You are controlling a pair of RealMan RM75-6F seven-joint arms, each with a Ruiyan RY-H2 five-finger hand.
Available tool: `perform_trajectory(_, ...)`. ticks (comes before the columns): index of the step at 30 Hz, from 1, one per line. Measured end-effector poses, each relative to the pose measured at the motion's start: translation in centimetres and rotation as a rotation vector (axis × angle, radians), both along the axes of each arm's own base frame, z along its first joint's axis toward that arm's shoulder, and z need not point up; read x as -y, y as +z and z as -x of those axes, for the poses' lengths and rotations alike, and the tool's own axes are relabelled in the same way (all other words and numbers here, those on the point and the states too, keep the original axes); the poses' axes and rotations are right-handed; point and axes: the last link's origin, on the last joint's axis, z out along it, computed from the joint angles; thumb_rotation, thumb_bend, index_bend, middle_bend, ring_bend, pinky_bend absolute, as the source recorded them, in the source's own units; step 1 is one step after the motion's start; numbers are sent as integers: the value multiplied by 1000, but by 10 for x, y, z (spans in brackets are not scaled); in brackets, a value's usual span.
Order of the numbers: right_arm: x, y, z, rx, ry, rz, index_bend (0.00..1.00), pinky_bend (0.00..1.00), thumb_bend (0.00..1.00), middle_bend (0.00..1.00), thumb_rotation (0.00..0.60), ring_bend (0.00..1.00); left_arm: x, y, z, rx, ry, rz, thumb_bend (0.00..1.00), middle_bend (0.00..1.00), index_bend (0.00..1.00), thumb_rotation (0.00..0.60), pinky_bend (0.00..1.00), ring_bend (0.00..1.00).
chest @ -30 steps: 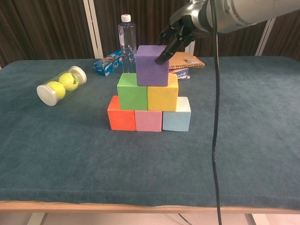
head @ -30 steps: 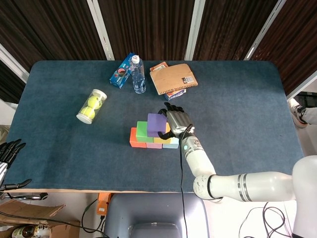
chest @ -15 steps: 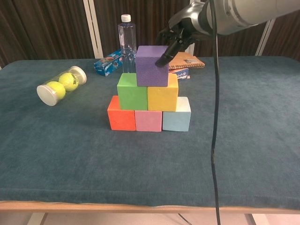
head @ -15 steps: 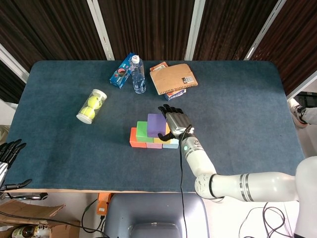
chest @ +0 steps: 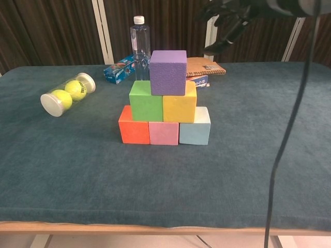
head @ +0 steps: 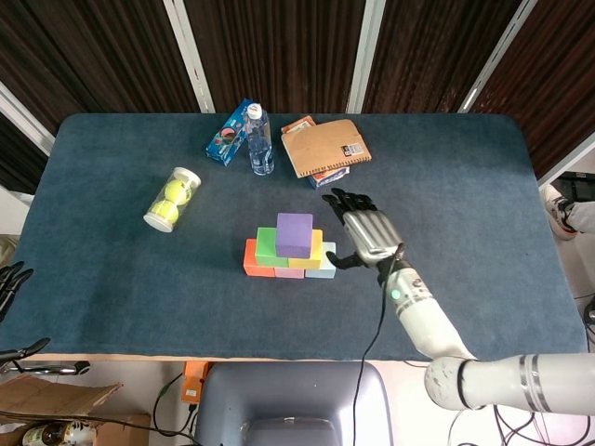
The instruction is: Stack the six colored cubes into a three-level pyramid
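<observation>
purple cube (chest: 168, 71) topping pyramid, right hand (head: 369, 232) apart, empty

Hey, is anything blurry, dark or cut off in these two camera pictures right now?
Chest view: the right hand is dark against the curtains, cropped at the top edge; the purple foam cube is sharp. Head view: evenly lit, everything crisp.

right hand (head: 364, 232) open, fingers spread, empty, mid-frame right of center in head view. left hand (head: 7, 282) fingertips only, far left edge.

purple cube (chest: 168, 72) — green cube (chest: 146, 101) beneath
</observation>
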Motion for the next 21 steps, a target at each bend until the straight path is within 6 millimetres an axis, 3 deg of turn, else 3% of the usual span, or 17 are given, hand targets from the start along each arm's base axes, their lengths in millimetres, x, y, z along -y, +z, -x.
perform_trajectory(6,-33,24,61,-32,100,94,0,0,261,0,542,0,20,-9,-5,-41,25,-33,101,0,1,555,67,0)
perform_trajectory(9,-57,31,101,-49,138,124,0,0,261,0,547,0,28,-21,-9,-61,27,-59,101,0,1,581,67,0)
perform_trajectory(11,-82,35,144,-66,133,142,0,0,261,0,549,0,31,-32,-11,-65,25,-73,101,0,1,588,67,0)
perform_trajectory(16,-124,42,219,-160,110,189,0,0,261,0,550,0,38,-65,-16,-13,-1,-100,100,0,1,600,67,0)
perform_trajectory(19,-148,38,249,-206,94,243,0,0,260,0,550,0,42,-77,-15,3,-18,-95,101,0,1,600,67,0)
perform_trajectory(21,-161,32,258,-226,100,261,0,0,260,0,550,0,43,-81,-13,9,-20,-85,101,0,1,600,67,0)
